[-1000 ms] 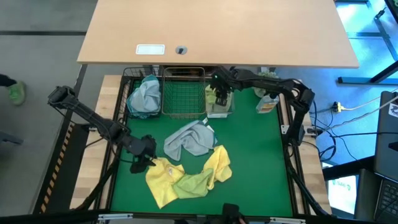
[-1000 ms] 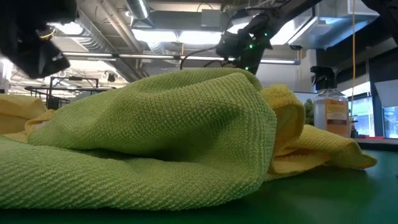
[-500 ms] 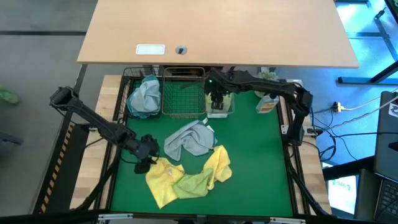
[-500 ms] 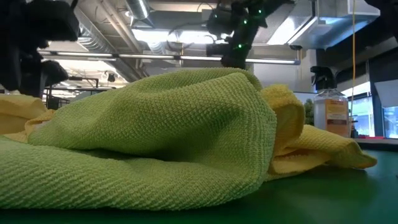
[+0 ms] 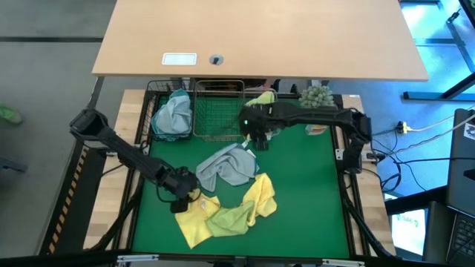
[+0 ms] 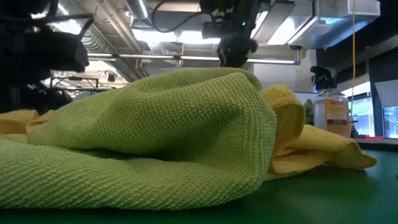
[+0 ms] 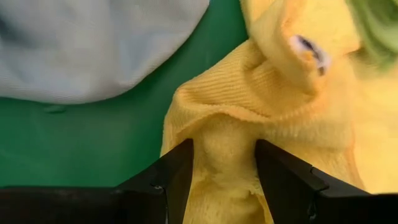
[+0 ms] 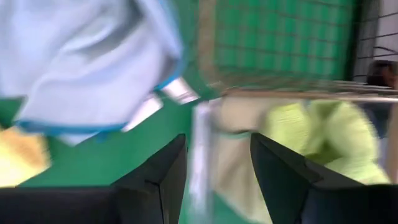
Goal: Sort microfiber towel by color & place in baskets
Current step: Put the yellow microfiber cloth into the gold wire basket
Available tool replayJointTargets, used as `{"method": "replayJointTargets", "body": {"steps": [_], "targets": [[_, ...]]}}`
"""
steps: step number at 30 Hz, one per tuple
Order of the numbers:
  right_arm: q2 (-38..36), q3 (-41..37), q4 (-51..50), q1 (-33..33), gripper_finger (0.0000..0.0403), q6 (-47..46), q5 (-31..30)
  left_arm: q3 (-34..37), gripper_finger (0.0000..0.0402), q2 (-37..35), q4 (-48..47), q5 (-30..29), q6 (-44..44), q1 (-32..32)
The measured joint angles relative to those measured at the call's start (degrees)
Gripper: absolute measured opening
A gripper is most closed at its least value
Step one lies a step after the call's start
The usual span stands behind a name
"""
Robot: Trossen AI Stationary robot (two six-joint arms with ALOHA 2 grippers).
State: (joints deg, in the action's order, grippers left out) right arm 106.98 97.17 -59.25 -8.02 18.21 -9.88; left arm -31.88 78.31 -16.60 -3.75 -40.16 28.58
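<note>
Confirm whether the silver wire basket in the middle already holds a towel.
No. In the high view the silver wire basket shows only green table through its mesh; no towel lies inside.

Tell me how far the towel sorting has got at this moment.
Done: a blue-grey towel lies in the black mesh basket, and a pale green one in the clear basket. In hand: the left gripper, jaws open, straddles a fold of a yellow towel. The right gripper is empty. Left: another blue-grey towel, the yellow and green pile; the silver basket is empty.
</note>
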Motion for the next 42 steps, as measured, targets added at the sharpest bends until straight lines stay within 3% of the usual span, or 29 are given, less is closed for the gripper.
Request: {"method": "replayJointTargets", "body": {"steps": [12, 25, 30, 36, 42], "targets": [[0.0, 0.0, -8.9, 12.3, 0.0177, -11.4, -0.3, -0.5, 0.0162, 6.4, 2.2, -0.7, -1.8, 0.0], [0.0, 0.0, -12.8, 21.0, 0.0177, -17.3, -1.6, 0.1, 0.0048, 4.1, 3.0, 0.5, -5.5, 0.0], [-0.1, -0.4, -15.6, 23.0, 0.0177, -20.9, -4.5, 0.2, 0.0007, 2.2, 3.1, 2.4, -7.9, 0.0], [-1.1, -4.3, -17.4, 26.1, 0.0177, -24.1, -7.5, 0.2, 0.0005, -2.2, 4.4, 2.4, -7.9, 0.2], [-7.6, -11.4, -16.4, 28.5, 0.0177, -28.8, -10.5, 0.2, 0.0003, -8.8, 9.8, -0.2, -7.9, 0.1]]}}
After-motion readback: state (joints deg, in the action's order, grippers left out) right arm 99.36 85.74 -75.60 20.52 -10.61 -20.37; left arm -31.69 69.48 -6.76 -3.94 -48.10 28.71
